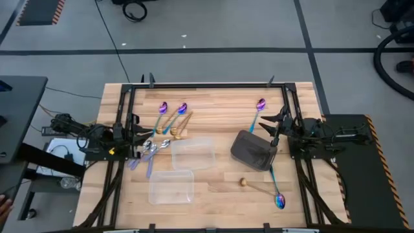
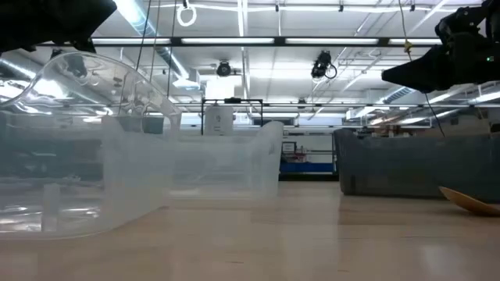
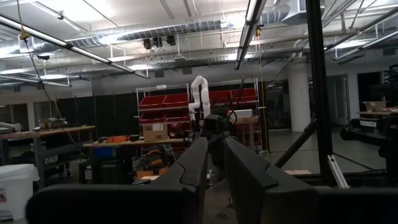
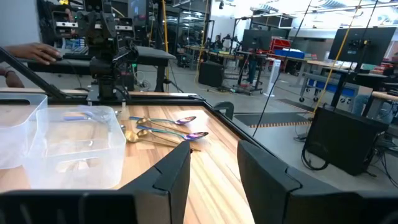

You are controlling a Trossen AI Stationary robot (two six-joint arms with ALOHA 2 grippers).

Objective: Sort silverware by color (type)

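Observation:
In the high view two iridescent purple-blue spoons (image 1: pixel 171 110) and gold spoons (image 1: pixel 181 124) lie flat at the table's far left, with silver spoons (image 1: pixel 153 147) just nearer. Another purple-blue spoon (image 1: pixel 259 107) lies far right. One more purple-blue spoon (image 1: pixel 278 198) and a gold spoon (image 1: pixel 246 182) lie near right. My left gripper (image 1: pixel 138 129) hovers at the left edge beside the silver spoons; its fingers (image 3: pixel 214 165) point level, narrowly open and empty. My right gripper (image 1: pixel 277 123) hangs over the dark tray's far corner, open (image 4: pixel 214 168) and empty, facing the purple-blue spoons (image 4: pixel 186 127).
A dark grey tray (image 1: pixel 254 150) sits right of centre. Two clear plastic trays (image 1: pixel 192 153) (image 1: pixel 171 186) stand mid-table and toward the near edge. A black frame rail (image 1: pixel 207 85) borders the table. A person's hand (image 4: pixel 34 53) shows beyond the table's left side.

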